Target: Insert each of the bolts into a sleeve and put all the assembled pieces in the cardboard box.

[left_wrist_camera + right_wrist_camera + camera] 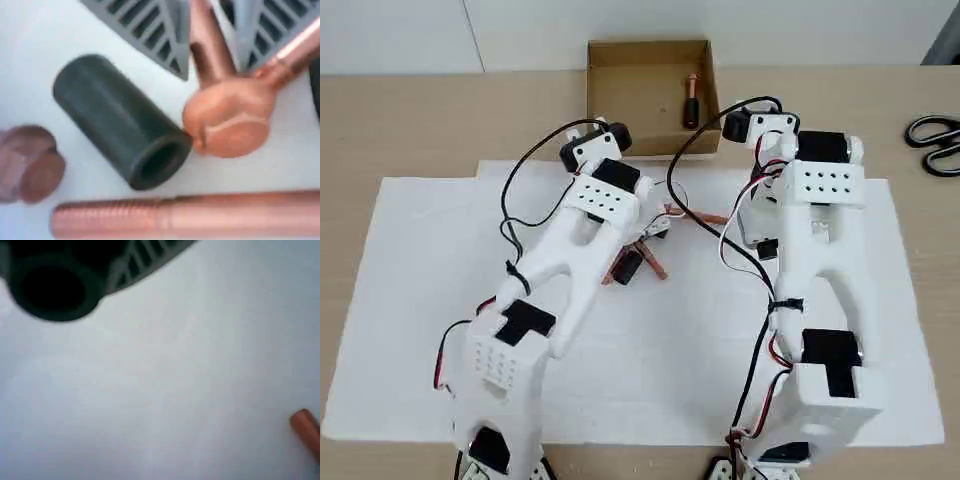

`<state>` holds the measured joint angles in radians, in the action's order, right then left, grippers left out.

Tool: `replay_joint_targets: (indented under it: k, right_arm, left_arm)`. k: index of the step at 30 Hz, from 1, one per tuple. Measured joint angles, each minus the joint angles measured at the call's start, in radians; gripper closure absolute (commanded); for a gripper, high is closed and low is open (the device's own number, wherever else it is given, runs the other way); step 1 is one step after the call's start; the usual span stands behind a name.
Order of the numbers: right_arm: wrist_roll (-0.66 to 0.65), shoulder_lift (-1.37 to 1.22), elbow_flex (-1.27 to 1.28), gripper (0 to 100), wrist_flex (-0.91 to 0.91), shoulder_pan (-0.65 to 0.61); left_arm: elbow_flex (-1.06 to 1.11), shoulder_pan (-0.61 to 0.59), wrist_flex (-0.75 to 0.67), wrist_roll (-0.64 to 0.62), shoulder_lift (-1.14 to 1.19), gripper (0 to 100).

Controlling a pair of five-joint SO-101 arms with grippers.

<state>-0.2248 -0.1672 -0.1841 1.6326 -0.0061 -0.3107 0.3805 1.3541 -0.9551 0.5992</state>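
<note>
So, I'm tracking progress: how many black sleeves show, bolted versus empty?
Bolted sleeve: 1, in the cardboard box
Empty sleeve: 3, two on the white sheet, one in the right claw
Total: 4

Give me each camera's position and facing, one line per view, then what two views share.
High view: fixed above, off the arms, looking down over the table; shows the left arm, right arm, white sheet and cardboard box.
Left wrist view: on the left arm's wrist, looking closely down at a sleeve and bolts; the left claw shows.
Right wrist view: on the right arm's wrist, facing the white sheet; the right claw shows beside another sleeve.
Shared: high and left wrist views both show that sleeve and the bolts.
</note>
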Motion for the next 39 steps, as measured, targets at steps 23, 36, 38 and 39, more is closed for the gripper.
replay_joint_targets:
  k: [23, 36, 38, 39]
  right_arm:
    - [0.000, 0.000, 0.000, 99.5, 0.000, 0.000]
    - [0.000, 0.000, 0.000, 99.5, 0.000, 0.000]
    - [0.000, 0.000, 0.000, 99.5, 0.000, 0.000]
    - [0.000, 0.000, 0.000, 99.5, 0.000, 0.000]
  left_arm:
    - [-0.175, 0.000, 0.118, 0.000, 0.066, 99]
    - [-0.491, -0.008, 0.351, 0.114, 0.066, 99]
    - [-0.551, -0.031, 0.371, 0.173, 0.066, 99]
    - [-0.580, -0.052, 0.376, 0.210, 0.066, 99]
